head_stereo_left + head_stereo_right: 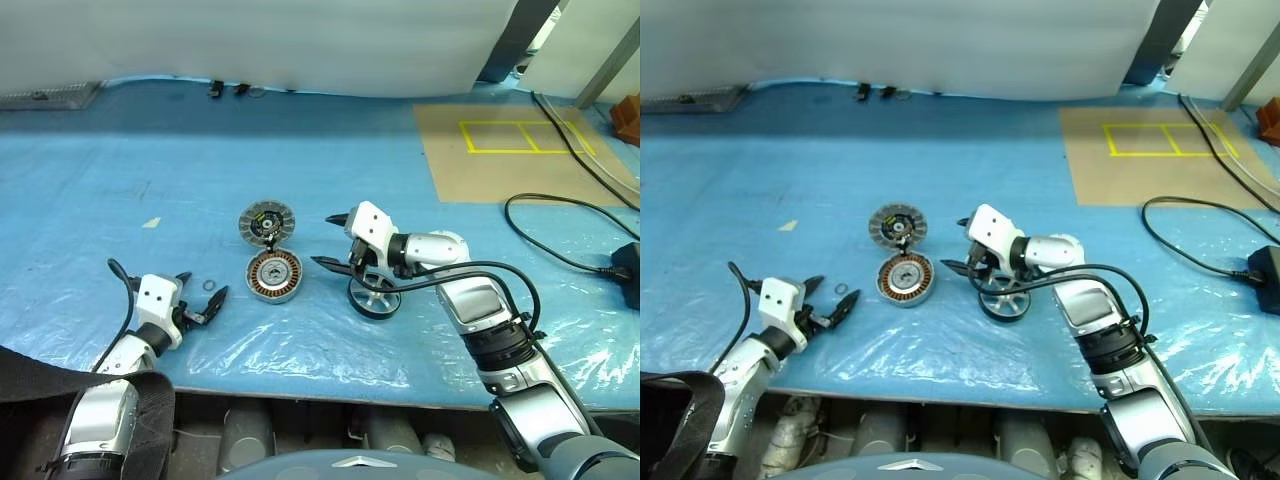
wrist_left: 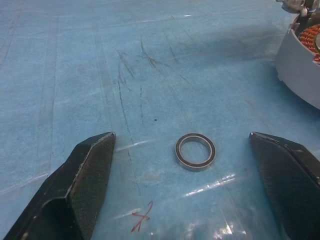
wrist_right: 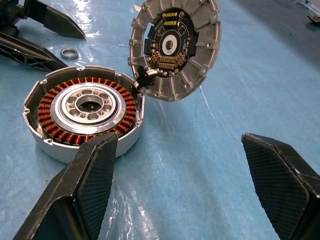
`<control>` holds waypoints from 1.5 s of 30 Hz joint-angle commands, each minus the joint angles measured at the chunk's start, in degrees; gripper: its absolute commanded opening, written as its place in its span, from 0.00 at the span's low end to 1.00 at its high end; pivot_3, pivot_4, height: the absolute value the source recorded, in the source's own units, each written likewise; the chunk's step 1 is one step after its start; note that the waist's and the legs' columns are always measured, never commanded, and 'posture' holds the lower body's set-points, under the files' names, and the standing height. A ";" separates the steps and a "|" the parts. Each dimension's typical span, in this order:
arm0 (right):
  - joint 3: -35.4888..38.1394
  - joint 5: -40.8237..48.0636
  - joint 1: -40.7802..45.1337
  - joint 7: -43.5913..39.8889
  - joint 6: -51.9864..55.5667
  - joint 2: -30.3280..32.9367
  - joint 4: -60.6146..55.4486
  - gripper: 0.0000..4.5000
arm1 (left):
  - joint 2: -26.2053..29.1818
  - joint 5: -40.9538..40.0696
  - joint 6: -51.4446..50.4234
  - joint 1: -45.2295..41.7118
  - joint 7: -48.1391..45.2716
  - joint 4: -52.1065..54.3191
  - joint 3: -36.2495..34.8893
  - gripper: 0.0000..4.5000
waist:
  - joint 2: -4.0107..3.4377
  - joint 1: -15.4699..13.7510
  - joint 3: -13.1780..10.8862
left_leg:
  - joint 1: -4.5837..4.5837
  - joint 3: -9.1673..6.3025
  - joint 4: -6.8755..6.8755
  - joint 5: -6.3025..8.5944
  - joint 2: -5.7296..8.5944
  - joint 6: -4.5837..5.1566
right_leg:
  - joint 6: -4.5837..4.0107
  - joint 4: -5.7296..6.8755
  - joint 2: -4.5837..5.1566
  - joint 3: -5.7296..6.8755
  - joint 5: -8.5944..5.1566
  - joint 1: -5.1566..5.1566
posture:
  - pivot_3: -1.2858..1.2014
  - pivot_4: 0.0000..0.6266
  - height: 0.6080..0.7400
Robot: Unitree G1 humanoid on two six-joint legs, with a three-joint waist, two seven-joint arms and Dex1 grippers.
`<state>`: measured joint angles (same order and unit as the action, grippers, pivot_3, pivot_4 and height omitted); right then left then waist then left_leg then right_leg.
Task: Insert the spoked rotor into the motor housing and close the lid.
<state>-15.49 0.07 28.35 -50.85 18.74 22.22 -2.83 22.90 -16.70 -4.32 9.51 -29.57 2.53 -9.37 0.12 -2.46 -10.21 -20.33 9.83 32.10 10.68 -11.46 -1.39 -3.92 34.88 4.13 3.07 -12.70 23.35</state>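
Blue plastic sheeting covers my table (image 1: 150, 150), with a brown board marked by yellow tape (image 1: 525, 137) and black cables (image 1: 560, 235) off to my right. My left end effector (image 1: 199, 297) gapes open around a small ring (image 1: 207, 288); my right end effector (image 1: 330, 240) is open too, above the spoked rotor (image 1: 374, 298). Between them sits the motor housing (image 1: 274, 276), the lid (image 1: 263, 223) touching its far edge.

My two head eyes look forward and down over the blue surface (image 1: 300, 160), both taking in the motor housing (image 1: 274, 277) and lid (image 1: 262, 223). My left wrist camera sits low, close behind my fingers (image 2: 85, 175). My right wrist camera faces the housing near at hand.
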 commanded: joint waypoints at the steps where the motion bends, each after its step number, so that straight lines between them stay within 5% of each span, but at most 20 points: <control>1: -0.04 0.75 0.92 0.22 -1.29 -0.03 -0.30 0.92 | -0.14 0.07 -0.87 1.01 0.52 1.27 -0.56 1.00 | 0.00 -0.01 0.00 | 0.00 0.00 0.00 0.00 0.00 0.00 | 0.00 0.00 0.00 0.00 0.00 0.00 | 0.52 0.24 1.00; 5: -0.07 0.81 1.45 0.09 -1.77 0.00 0.57 0.93 | -0.56 0.06 -1.48 1.21 1.05 1.44 -0.63 0.87 | 0.00 -0.04 0.00 | 0.01 0.00 0.00 0.00 0.01 0.00 | 0.03 -0.01 0.00 0.00 -0.02 -0.01 | 0.52 0.24 1.00; 9: -0.11 0.81 1.51 -0.04 -2.08 0.22 0.84 0.93 | -1.18 -0.38 -2.27 1.01 2.15 1.64 -1.29 0.58 | 0.00 -0.05 0.00 | 0.00 0.00 0.01 0.00 0.01 0.00 | 0.02 -0.01 0.00 0.00 -0.01 -0.02 | 0.52 0.24 1.00; 20: -0.38 0.41 1.66 -0.13 -3.09 0.61 1.63 0.93 | -1.54 -1.42 -3.29 1.47 1.94 1.77 -1.33 0.58 | 0.00 -0.05 0.00 | 0.01 0.00 0.00 0.00 0.01 0.00 | 0.04 -0.02 0.00 0.00 -0.02 -0.02 | 0.52 0.24 1.00; 27: 0.15 1.13 1.87 -0.28 -3.18 0.46 2.72 0.93 | -1.87 -1.73 -4.08 0.79 2.09 1.36 -1.46 0.15 | 0.00 -0.07 0.00 | 0.00 0.00 0.01 0.00 0.02 0.00 | 0.05 -0.02 0.00 0.00 -0.03 -0.02 | 0.52 0.24 1.00; 45: 2.83 8.32 -2.92 -4.22 -0.41 2.25 1.07 0.93 | 2.86 -11.18 -4.35 -7.13 -15.48 10.93 2.12 0.15 | 0.00 0.05 -0.01 | -0.09 0.02 0.01 0.00 0.00 0.00 | -0.04 -0.04 0.00 0.03 0.02 0.04 | 0.52 0.24 1.00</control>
<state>-12.53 7.00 25.54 -54.01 18.52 23.93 1.16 24.87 -26.03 -7.67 2.61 -43.88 10.66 -7.04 0.13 -2.40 -10.22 -20.43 9.86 32.10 10.68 -11.45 -1.39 -3.96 34.84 4.14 3.10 -12.67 23.39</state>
